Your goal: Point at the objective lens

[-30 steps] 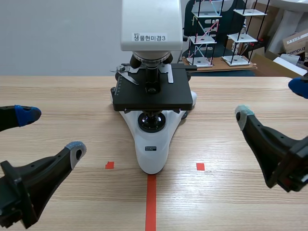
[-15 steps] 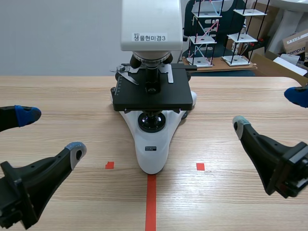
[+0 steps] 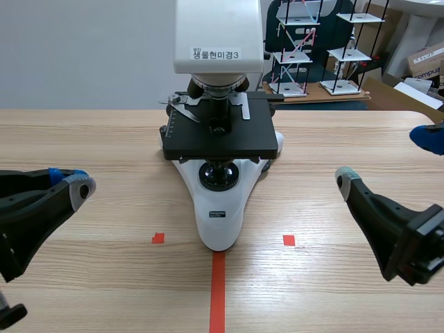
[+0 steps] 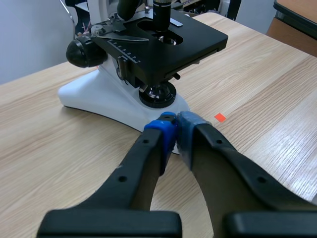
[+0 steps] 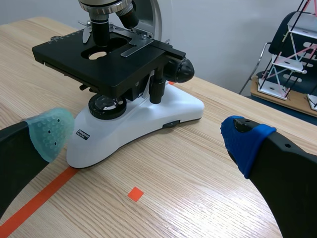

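A white microscope (image 3: pixel 220 208) with a black stage (image 3: pixel 218 142) stands at the table's middle. Its objective lens (image 3: pixel 219 114) hangs over the stage hole, under the white head. My left gripper (image 3: pixel 73 186) is low at the left, well short of the microscope, with its fingers shut on nothing. In the left wrist view the pads meet at the gripper (image 4: pixel 176 131), ahead of which sit the microscope base and the objective lens (image 4: pixel 162 10). My right gripper (image 3: pixel 386 156) stands open at the right, apart from the microscope. The right wrist view shows that gripper (image 5: pixel 147 136) open, with the objective lens (image 5: pixel 100 27) beyond it.
An orange tape line (image 3: pixel 218 291) runs from the microscope base toward the table's front edge, with small orange squares either side. Behind the table at the right stand wire model racks (image 3: pixel 305 48) and a cardboard box (image 3: pixel 427 62).
My left gripper's fingers have closed together from wide open. The right arm dropped slightly earlier and has since kept still.
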Robot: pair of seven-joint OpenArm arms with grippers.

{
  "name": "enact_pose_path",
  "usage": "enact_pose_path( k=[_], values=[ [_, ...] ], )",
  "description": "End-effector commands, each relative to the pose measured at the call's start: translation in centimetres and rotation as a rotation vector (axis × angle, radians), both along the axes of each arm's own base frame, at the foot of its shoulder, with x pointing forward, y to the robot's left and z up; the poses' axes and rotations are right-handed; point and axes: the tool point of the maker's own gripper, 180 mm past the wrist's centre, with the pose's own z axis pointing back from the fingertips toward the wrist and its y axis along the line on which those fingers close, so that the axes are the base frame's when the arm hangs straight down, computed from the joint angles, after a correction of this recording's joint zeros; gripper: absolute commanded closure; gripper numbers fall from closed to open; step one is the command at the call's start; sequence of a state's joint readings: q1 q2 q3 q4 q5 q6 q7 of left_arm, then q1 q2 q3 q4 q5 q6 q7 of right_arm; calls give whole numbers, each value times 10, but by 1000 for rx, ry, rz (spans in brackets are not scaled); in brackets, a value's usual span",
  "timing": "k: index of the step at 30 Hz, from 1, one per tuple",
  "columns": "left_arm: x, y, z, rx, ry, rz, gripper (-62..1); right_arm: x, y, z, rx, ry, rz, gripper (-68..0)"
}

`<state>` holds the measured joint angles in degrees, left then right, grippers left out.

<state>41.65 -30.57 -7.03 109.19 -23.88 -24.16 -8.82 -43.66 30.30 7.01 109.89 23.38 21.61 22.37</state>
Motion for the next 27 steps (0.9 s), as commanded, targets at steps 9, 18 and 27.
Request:
enact_pose_path(
  k=[9, 18, 27],
  values=[
    [17, -19, 4, -89, -47, -51, -32, 2, 2, 7, -16, -34, 14, -679],
    [27, -50, 9, -144, -75, -136, -31, 2, 2, 7, -16, -34, 14, -679],
    [49, -83, 22, -151, -101, -143, -31, 2, 2, 7, -16, -34, 14, -679]
  ],
)
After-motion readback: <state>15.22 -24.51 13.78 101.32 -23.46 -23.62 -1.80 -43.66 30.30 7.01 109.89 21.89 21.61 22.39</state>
